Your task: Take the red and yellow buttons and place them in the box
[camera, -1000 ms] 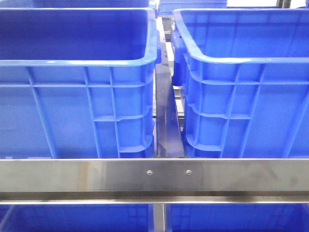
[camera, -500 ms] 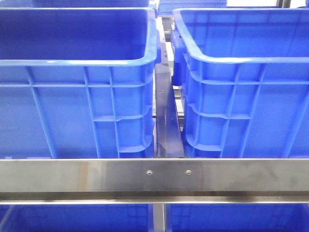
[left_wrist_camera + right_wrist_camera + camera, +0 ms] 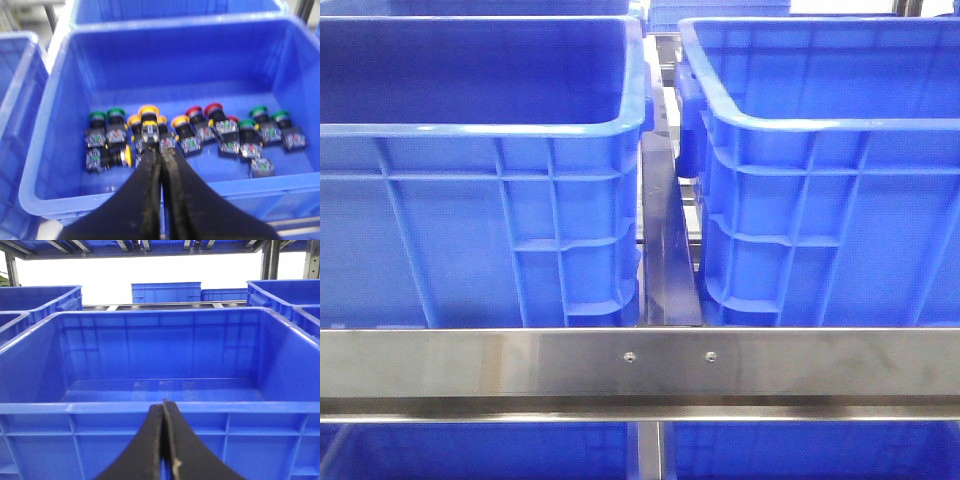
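Left gripper (image 3: 159, 150) hung closed and empty over a crate (image 3: 55, 100) of crowded yellow buttons (image 3: 148, 111) and red buttons (image 3: 212, 107); right gripper (image 3: 164, 407), also closed, faced the box (image 3: 150, 407); risk judged: snagging a green neighbour.

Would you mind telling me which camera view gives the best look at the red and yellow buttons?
The left wrist view: it looks down into a blue crate where the yellow buttons and red buttons lie among green ones, just beyond the shut left claw. The front and right wrist views show only crates, no buttons.
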